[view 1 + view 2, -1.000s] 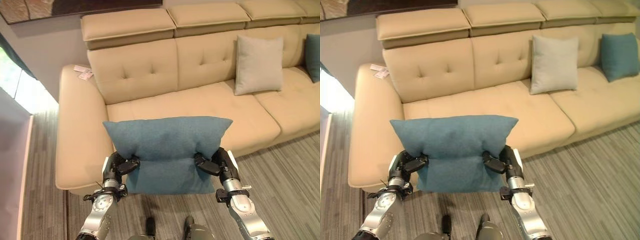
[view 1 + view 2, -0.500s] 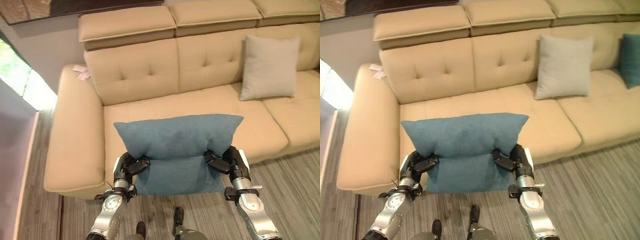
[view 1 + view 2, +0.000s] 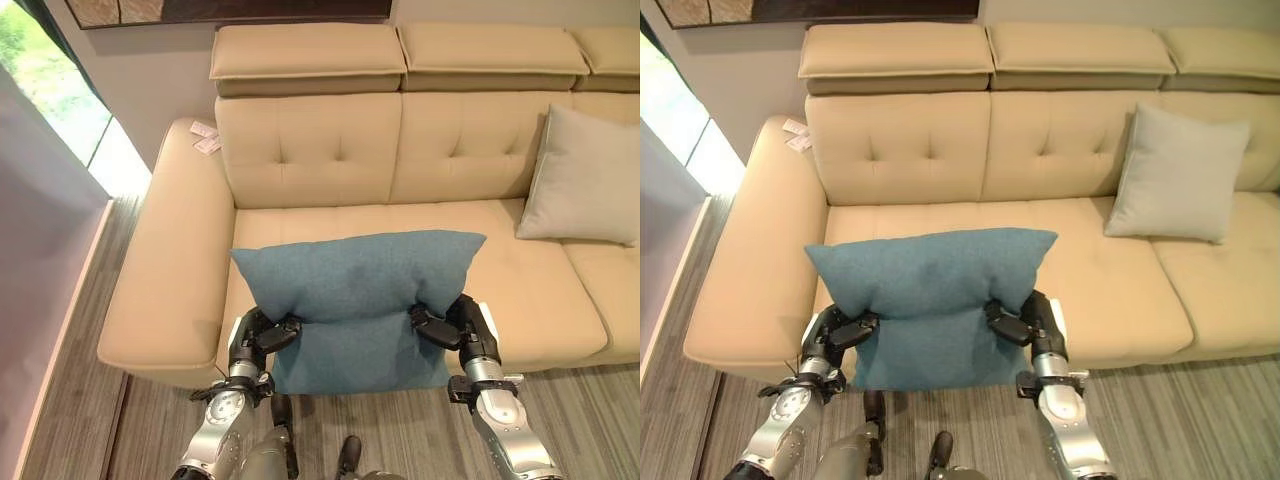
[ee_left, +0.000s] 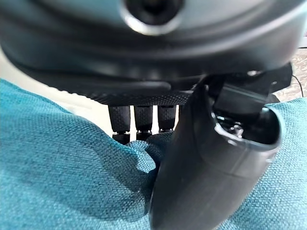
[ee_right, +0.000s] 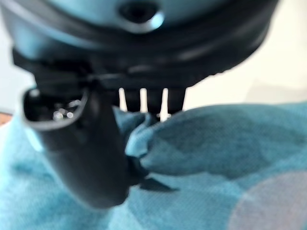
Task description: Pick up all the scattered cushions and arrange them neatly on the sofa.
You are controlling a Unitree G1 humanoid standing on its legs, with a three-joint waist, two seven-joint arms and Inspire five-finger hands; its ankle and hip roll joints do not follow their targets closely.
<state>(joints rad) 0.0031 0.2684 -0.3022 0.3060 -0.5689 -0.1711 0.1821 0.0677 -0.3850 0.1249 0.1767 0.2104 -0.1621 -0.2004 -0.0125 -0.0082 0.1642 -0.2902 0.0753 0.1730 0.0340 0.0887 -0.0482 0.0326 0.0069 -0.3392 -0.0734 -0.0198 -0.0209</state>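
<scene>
A blue cushion [image 3: 355, 300] is held up in front of the robot, between both hands, above the near edge of the sofa [image 3: 180, 270] seat. The left hand [image 3: 262, 335] is clamped on the cushion's left side, about halfway down, and the right hand [image 3: 447, 326] is clamped on its right side at the same height. In the left wrist view the thumb [image 4: 201, 172] is pressed into the blue fabric from one side while the fingers [image 4: 136, 122] are dug in from the other, so that a fold of cloth is pinched between them. The same is seen in the right wrist view: the thumb [image 5: 91, 153] and fingers [image 5: 153, 100] are closed on a bunched fold of the cushion. The cushion is drawn in where it is gripped, with its upper part spread wide and its corners standing out to the left and right; its lower part hangs down in front of the sofa's front edge and over the striped grey floor [image 3: 590, 420].

A light grey cushion [image 3: 1180, 175] is leaned upright against the sofa's backrest, well to the right of the held cushion and farther back. On the far end of the left armrest some small pale tags [image 3: 205, 137] are laid. A bright window [image 3: 60, 95] is seen at the far left.
</scene>
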